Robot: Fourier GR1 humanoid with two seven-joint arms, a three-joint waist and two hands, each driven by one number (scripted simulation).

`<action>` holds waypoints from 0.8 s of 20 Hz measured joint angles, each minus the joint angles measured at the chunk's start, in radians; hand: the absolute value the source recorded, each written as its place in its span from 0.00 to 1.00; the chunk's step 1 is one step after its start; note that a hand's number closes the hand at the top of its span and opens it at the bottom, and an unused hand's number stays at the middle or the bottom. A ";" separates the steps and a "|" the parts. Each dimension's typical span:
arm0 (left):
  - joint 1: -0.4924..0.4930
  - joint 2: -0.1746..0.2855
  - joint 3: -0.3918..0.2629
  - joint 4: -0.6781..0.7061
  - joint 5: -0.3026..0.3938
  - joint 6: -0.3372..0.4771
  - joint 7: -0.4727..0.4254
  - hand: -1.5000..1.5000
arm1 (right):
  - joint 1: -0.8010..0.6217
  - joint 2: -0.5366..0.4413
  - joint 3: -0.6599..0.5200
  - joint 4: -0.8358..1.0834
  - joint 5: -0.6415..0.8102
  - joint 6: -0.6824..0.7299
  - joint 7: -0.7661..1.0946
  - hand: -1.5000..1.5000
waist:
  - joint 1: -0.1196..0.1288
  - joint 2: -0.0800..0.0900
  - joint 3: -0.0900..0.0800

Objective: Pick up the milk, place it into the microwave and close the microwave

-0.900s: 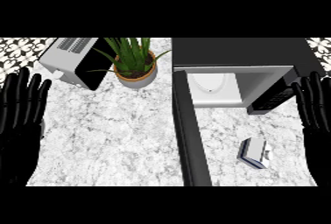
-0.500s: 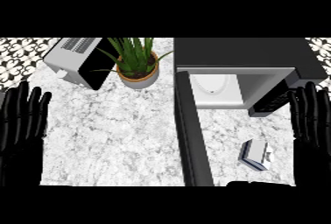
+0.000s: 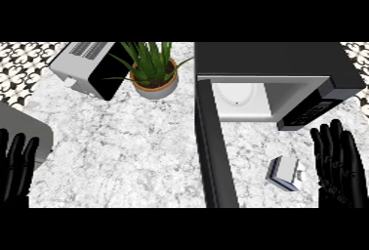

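Milk carton (image 3: 285, 173), boxy, perhaps flat on veined marble (image 3: 130, 146), beside straight-fingered, empty right hand (image 3: 340, 166)

The left hand (image 3: 17, 168) and right hand (image 3: 338, 166) have dropped lower.

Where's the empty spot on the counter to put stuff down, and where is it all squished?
The biggest bare patch is the white marble counter between the black left hand, the green potted plant and the open black microwave door. It is crowded right of that door, where the small blue-and-white milk carton lies beside the black right hand.
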 measured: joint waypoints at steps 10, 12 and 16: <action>0.190 0.016 0.050 -0.109 0.097 -0.093 -0.062 0.00 | 0.112 -0.008 -0.011 0.039 0.006 -0.074 -0.049 0.00 | 0.002 0.000 0.000; 0.235 0.010 0.044 -0.123 0.098 -0.110 -0.074 0.00 | 0.135 -0.016 -0.024 0.063 -0.020 -0.079 -0.086 0.00 | 0.003 -0.001 0.000; 0.299 0.001 0.060 -0.124 0.106 -0.145 -0.116 0.00 | 0.142 -0.023 -0.059 0.144 -0.072 -0.086 -0.156 0.00 | 0.004 -0.001 0.000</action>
